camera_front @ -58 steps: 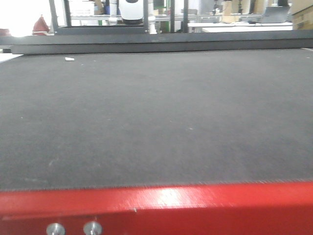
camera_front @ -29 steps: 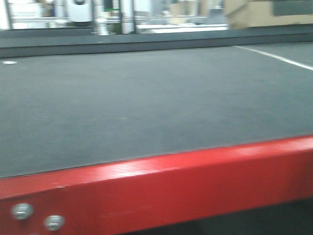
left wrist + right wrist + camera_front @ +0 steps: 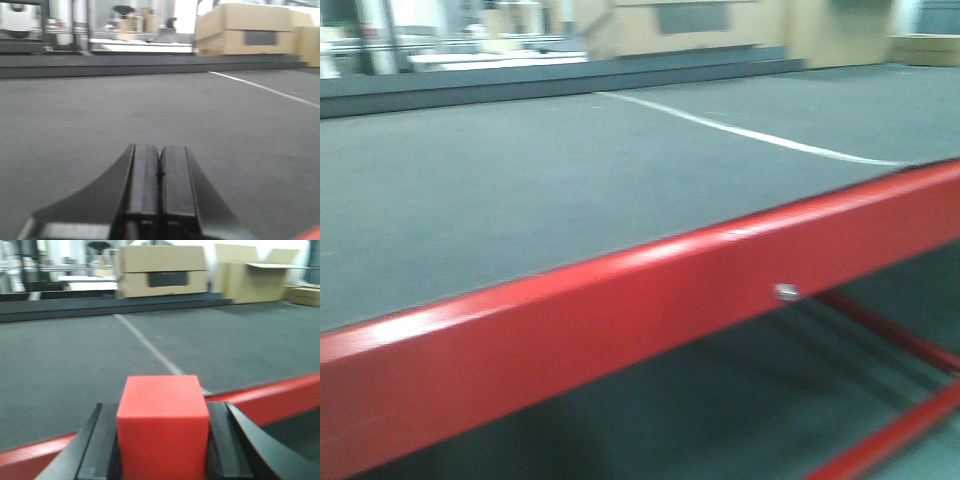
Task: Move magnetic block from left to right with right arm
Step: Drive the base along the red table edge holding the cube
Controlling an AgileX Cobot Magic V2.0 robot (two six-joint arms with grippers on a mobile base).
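In the right wrist view the magnetic block (image 3: 162, 427), a plain red cube, fills the lower middle, clamped between the two black fingers (image 3: 97, 445) of my right gripper (image 3: 161, 440), which is shut on it. The block hangs in front of the table's red front rail (image 3: 270, 400). In the left wrist view my left gripper (image 3: 160, 165) is shut with nothing in it, its pads pressed together, low over the dark grey table mat (image 3: 150, 110). Neither gripper nor the block shows in the front view.
The front view shows the dark mat (image 3: 520, 200) with a white line (image 3: 750, 135) across it, the red front rail (image 3: 650, 310) and red bars (image 3: 890, 335) below. Tan cardboard boxes (image 3: 162, 271) stand beyond the table's far edge, another (image 3: 255, 280) to the right.
The front view has swung to the right: the white line and more of the table's right side have come into view, and the red rail now runs slanted across the frame.
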